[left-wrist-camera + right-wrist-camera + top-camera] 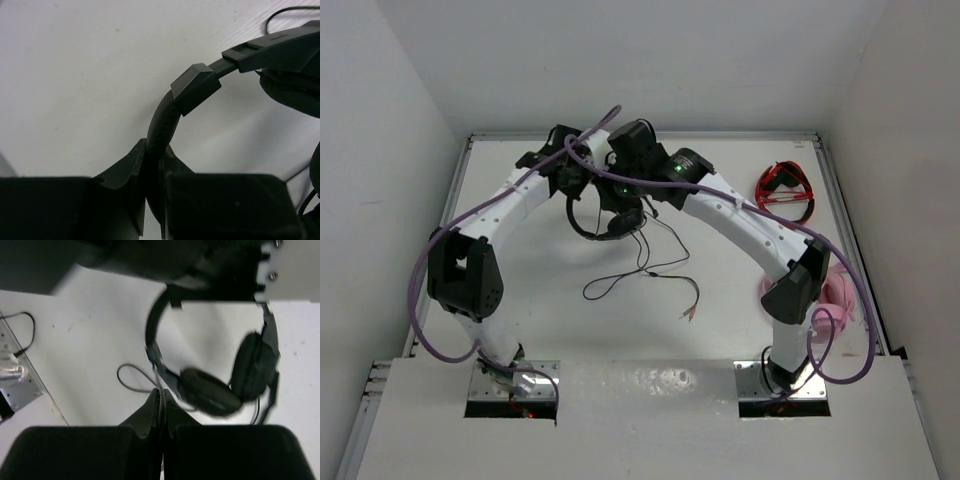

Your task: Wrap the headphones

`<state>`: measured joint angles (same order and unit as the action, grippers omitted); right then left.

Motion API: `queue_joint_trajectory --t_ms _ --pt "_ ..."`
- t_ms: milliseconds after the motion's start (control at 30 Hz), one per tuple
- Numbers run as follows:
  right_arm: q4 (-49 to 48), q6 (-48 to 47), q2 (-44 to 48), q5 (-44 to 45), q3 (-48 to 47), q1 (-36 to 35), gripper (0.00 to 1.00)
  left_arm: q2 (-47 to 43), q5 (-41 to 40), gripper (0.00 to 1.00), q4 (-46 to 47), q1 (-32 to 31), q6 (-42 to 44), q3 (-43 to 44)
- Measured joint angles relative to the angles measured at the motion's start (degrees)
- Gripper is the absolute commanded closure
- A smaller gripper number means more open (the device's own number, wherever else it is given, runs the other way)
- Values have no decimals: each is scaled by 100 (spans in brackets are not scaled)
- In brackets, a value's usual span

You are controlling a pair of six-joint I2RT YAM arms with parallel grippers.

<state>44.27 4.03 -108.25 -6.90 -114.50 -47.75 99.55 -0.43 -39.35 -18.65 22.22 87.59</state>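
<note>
Left claw [152, 160]: closed on the padded headband [162, 122] of the black over-ear headphones with round padded earcups [608, 218]. The pinch is on the band's curve, below a slider block.

Headphones sit near the middle of the far edge of the white surface [570, 330]. They hang from that grip, earcups [210, 392] downward, and seem to be clear of the surface.

Right claw [161, 399]: fingers drawn together, no gap showing, tips above the earcups. A thin strand runs near the tips. I cannot tell whether it is pinched.

Long thin black cable [660, 272] trails from the headphones toward the middle of the surface in loose bends. Its plug end lies free, nearer the right side.

Red plastic headset [785, 188] lies near the far right corner. Pink headset [840, 295] sits by the right edge, partly behind the right arm. Both are apart from the work.

Step, as judged: hold established, winding not yet begun, since no turns show on the band.

Next move calls for a sure pinch on the cable close to the earcup. The slack then goes round the headphones while the left grip stays firm.
</note>
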Motion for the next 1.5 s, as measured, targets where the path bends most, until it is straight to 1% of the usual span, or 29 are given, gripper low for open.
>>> queue_joint_trajectory --t_ms 133,267,400,533,600,733,867,1033,1200,1233,1333,1433,1500 --pt "529 125 0 278 -13 7 100 -234 -389 100 197 -101 946 -232" --pt "789 142 42 599 50 13 100 -328 -330 100 140 -227 1685 -251" --pt "890 140 216 817 404 219 100 -409 -133 100 -85 -354 2116 -328" --pt "743 74 402 881 901 605 100 -498 258 100 -376 -461 2225 -310" --pt "474 -111 501 855 1178 813 100 -529 452 100 -540 -527 2188 -234" --pt "-223 -372 678 831 1532 901 100 -529 758 100 -863 -658 2068 -44" --pt "-848 -544 824 608 1742 1014 100 -529 820 100 -1117 -675 1792 243" --pt "-1742 -595 981 -35 2186 1198 100 -525 828 100 -1316 -675 1298 551" --pt "-2859 -568 1241 -772 3112 1340 100 -503 1123 100 -1635 -686 957 579" --pt "-3053 -553 1294 -885 3279 1355 100 -494 1207 100 -1718 -686 907 579" --pt "-3722 -20 1504 -1014 3755 1580 100 -525 1641 100 -1821 -675 557 588" --pt "-3982 363 1738 -922 4107 2059 100 -673 1932 100 -1593 -643 168 649" --pt "-4019 439 1912 -769 4247 2190 100 -756 2020 100 -1403 -625 7 680"
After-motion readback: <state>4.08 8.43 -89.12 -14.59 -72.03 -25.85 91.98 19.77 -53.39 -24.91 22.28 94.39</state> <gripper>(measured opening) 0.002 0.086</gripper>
